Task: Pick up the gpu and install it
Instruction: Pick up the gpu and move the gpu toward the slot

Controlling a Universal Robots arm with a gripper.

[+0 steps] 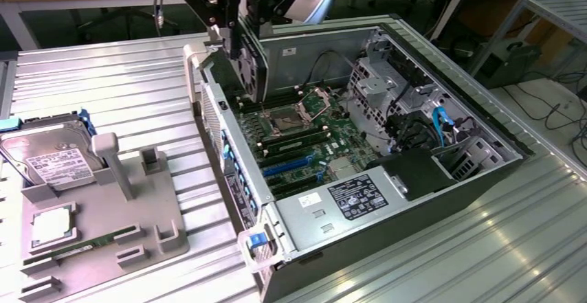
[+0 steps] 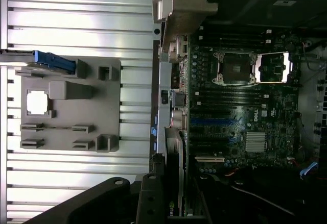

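Exterior view: on its left the grey fixture tray (image 1: pixel 103 215) is holding a hard drive (image 1: pixel 51 155) and a memory stick (image 1: pixel 82 246); the gripper (image 1: pixel 240 21) is clamping the gpu (image 1: pixel 249 66), which is hanging on edge over the far end of the open pc case (image 1: pixel 385 242) by its rear wall; the blue slots (image 1: pixel 289 165) are lying lower, nearer the camera, apart from the card; its long axis against them is staying unclear

In my exterior view I see the ribbed metal desk (image 1: pixel 119 90) running corner to corner. A grey parts tray (image 1: pixel 101 244) lies flat on it at eight o'clock. An open computer case (image 1: pixel 367 248) lies on its side from centre toward four o'clock, near the tray but not touching it.
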